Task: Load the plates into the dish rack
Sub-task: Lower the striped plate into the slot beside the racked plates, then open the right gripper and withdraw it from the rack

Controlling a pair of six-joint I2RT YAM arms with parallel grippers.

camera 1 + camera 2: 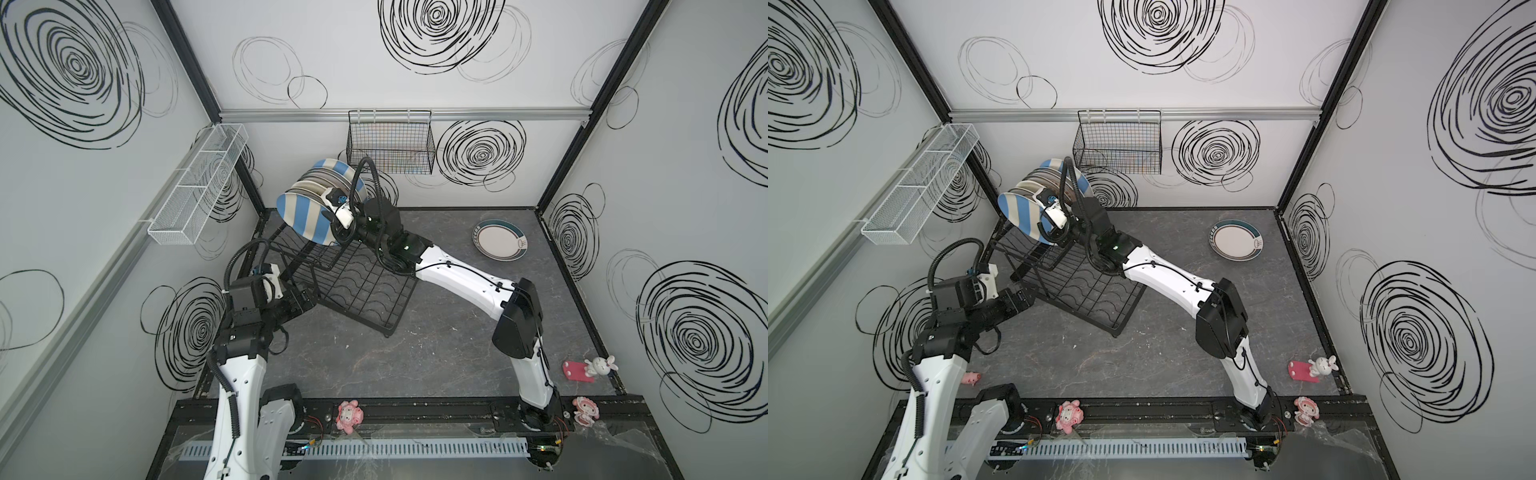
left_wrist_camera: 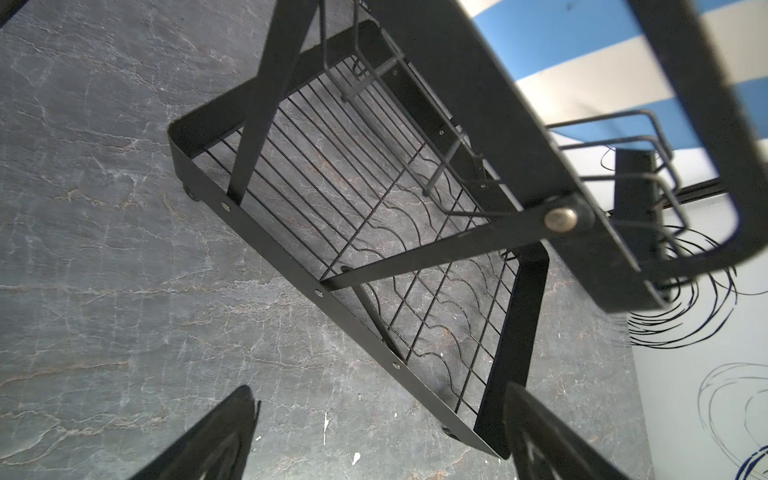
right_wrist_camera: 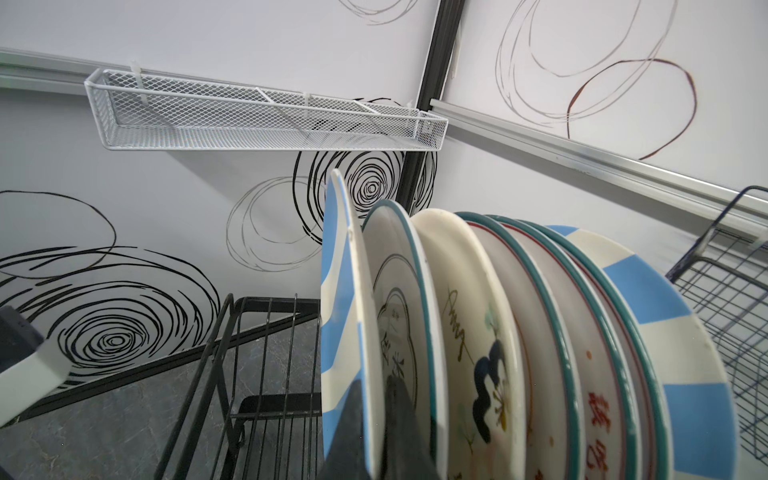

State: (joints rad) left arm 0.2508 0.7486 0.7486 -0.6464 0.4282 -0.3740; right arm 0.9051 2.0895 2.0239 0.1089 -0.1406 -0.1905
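My right gripper [image 3: 376, 399] pinches the rim of the blue-and-cream striped ceramic plate [image 3: 340, 291], which stands upright heading the row on the upper tier of the black wire dish rack [image 1: 365, 286], I reckon to seat it; left gripper [image 2: 378, 388] spread wide, empty, beside the rack.

Eight plates [image 3: 457, 316], one dish rack [image 2: 270, 248], two baskets [image 1: 390, 145].

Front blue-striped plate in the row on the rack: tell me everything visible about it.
The front striped plate is round, glossy, ceramic-looking, with broad blue and cream bands on the side facing the robot. It stands on edge, slightly tilted, at the row's near end over the dish rack's upper tier, close beside a teal-rimmed plate. The right gripper is shut on its rim, fingers on either face.
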